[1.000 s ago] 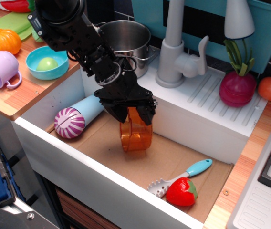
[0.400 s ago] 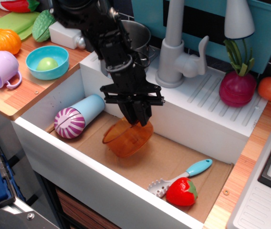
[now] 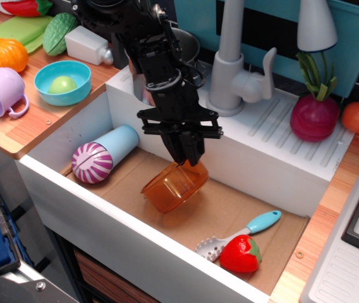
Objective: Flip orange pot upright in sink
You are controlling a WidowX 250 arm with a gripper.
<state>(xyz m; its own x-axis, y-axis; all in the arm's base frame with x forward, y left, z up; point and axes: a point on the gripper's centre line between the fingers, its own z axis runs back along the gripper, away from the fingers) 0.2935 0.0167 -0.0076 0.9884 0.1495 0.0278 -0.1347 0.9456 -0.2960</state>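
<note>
The orange pot (image 3: 172,187) is translucent and hangs tilted just above the brown floor of the sink (image 3: 230,211), its open mouth facing up and to the left. My black gripper (image 3: 186,159) comes down from above and is shut on the pot's far rim. The pot's lower edge is near the floor; I cannot tell whether it touches.
In the sink lie a purple-and-blue toy (image 3: 102,154) at the left, and a strawberry (image 3: 241,253) and blue-handled spatula (image 3: 243,231) at the front right. The grey faucet (image 3: 235,63) and steel pot (image 3: 182,47) stand behind. A blue bowl (image 3: 62,82), purple cup (image 3: 1,91) and pumpkin (image 3: 4,54) sit on the left counter.
The pot has turned from standing on its side to mouth tilted upward. The gripper has shifted right, still holding the rim, and raised the pot slightly.
</note>
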